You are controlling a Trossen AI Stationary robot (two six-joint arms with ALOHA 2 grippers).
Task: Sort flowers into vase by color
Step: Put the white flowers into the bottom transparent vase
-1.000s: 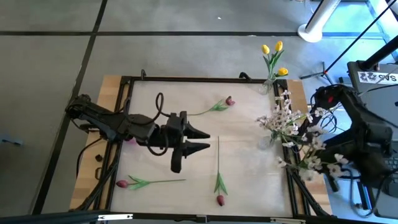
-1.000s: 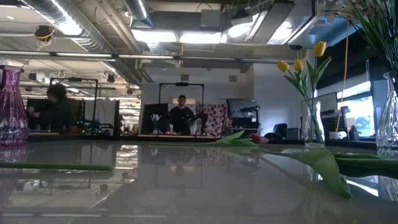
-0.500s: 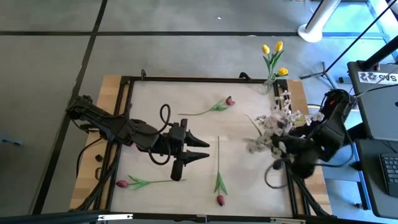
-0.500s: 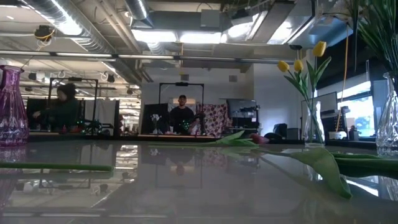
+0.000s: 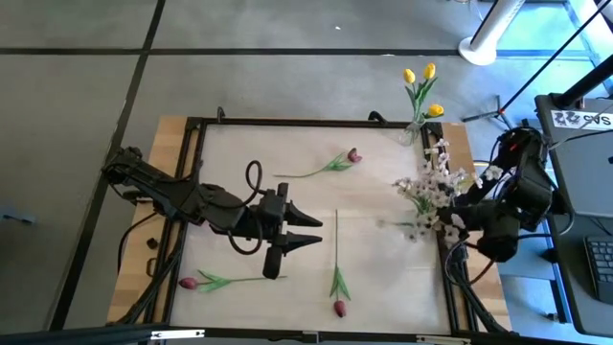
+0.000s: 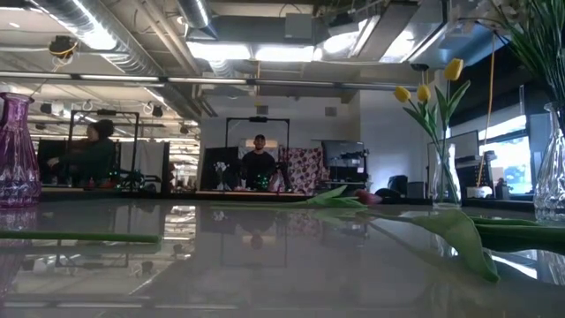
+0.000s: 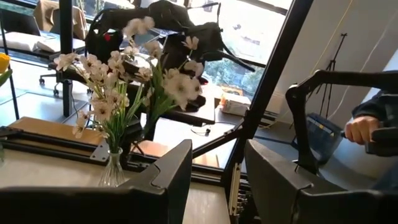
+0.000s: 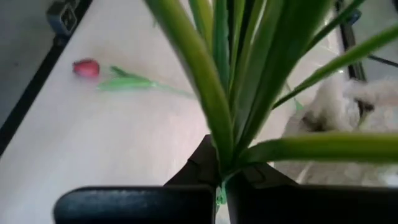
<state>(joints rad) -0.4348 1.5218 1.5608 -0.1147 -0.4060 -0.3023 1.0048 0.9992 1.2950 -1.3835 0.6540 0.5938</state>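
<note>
My right gripper [image 5: 462, 218] is shut on a spray of white blossoms [image 5: 433, 184] over the table's right edge, beside a clear vase [image 7: 114, 169] that holds more white blossoms [image 7: 93, 71]. Yellow tulips [image 5: 421, 84] stand in a glass vase [image 6: 439, 181] at the far right corner. Three dark red tulips lie flat on the table: one far [image 5: 330, 164], one near the front [image 5: 337, 280], one at the near left [image 5: 222, 281]. My left gripper [image 5: 314, 230] hovers open over the table's middle, pointing right, with nothing between its fingers. My right gripper pinches the spray's green stems [image 8: 219, 163] between its two shut fingers. The stems and leaves run on forward past the fingertips, along the fingers. The spray is lifted clear of the table, its blossoms [image 8: 354, 106] out ahead of the gripper.
A purple vase [image 6: 16, 150] stands at the table's left side, mostly under my left arm in the high view. A black frame [image 5: 287, 122] rims the table. People show in the room beyond [image 6: 258, 166].
My right gripper has swung in from beyond the table's near right corner toward the far edge and the clear vase, sinking, and has carried the white spray along. The spray's blossoms now hang over the vase's own white blossoms.
</note>
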